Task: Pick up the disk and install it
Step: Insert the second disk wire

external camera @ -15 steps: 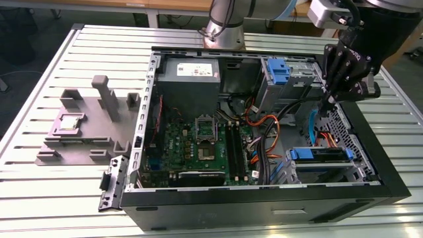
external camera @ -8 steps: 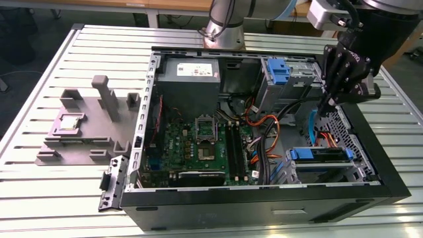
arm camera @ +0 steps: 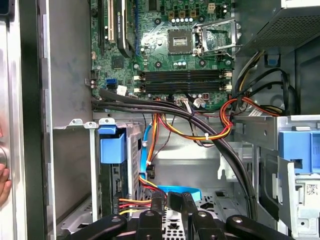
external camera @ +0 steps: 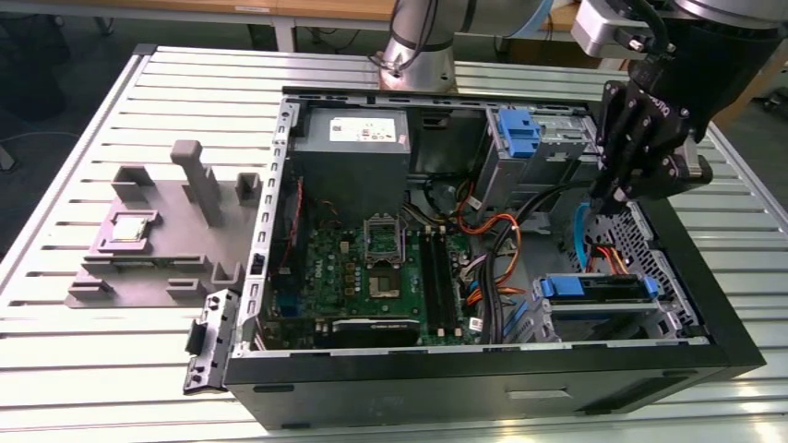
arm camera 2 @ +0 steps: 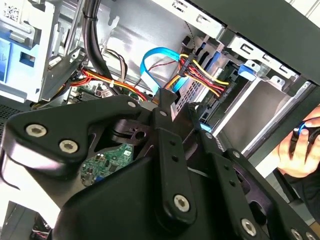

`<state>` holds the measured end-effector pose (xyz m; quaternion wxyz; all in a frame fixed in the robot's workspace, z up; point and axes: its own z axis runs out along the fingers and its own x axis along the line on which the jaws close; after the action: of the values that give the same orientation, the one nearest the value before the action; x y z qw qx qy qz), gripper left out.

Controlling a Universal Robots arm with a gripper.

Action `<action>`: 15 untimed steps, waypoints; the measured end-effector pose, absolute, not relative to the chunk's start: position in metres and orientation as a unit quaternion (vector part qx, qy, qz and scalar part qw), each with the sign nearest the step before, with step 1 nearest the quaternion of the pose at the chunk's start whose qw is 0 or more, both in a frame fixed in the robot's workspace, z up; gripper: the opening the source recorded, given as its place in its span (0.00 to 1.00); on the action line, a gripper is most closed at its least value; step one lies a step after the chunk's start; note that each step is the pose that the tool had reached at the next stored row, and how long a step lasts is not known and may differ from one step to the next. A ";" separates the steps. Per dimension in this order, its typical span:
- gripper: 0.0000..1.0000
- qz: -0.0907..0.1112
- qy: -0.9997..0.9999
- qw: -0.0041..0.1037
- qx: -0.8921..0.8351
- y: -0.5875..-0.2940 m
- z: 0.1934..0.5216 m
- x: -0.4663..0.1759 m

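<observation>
The disk (external camera: 596, 288) is sitting seated in the computer case's (external camera: 493, 383) lower bay, so installing looks done. The tool (external camera: 612, 205) is hovering above it, apparently holding nothing, fingers near together.

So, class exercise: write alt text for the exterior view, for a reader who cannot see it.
A black robot gripper reaches down into an open computer case lying on a slatted metal table, above a blue-framed disk seated in a bay at the exterior view's right. The green motherboard lies in the case's left half, and a grey fixture stands on the table to the left.
</observation>
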<state>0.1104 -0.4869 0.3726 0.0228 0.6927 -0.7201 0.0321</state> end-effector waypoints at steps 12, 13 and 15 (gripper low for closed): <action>0.30 0.032 -0.720 0.023 0.692 -0.484 0.376 0.111; 0.30 0.032 -0.720 0.024 0.692 -0.483 0.376 0.111; 0.30 0.032 -0.721 0.024 0.692 -0.481 0.374 0.111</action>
<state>0.1106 -0.4807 0.3744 0.0241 0.6922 -0.7206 0.0324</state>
